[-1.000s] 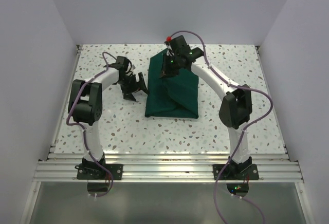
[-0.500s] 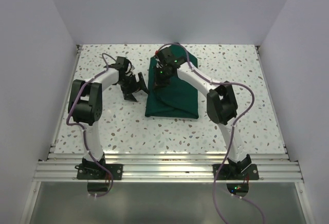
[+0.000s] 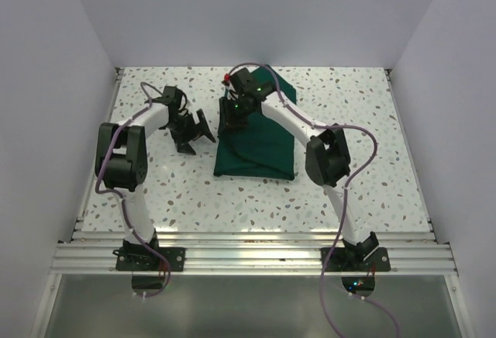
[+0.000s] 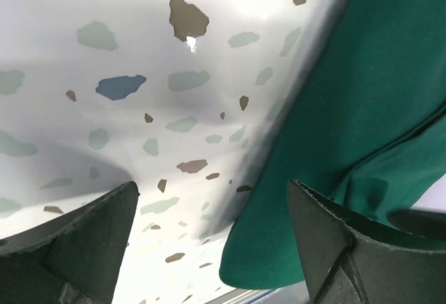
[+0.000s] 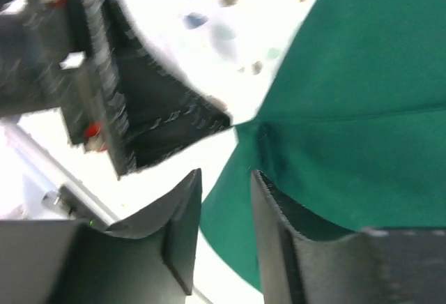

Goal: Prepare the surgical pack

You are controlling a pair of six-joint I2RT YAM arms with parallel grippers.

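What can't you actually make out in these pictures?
- Top view: whether the right pincer touches the green drape; its arm covers the tips.
- Every view: anything inside the folded drape; cloth covers it.
- Left wrist view: the drape runs off the right edge.
- Right wrist view: motion blur smears the drape's corner.

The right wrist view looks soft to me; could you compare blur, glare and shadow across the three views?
Right wrist: motion-smeared, the table blown out white beside the surgical pack. Left wrist: fairly sharp, a small glare spot on the table, shadow beside the left tool. Top external: evenly lit, crisp.
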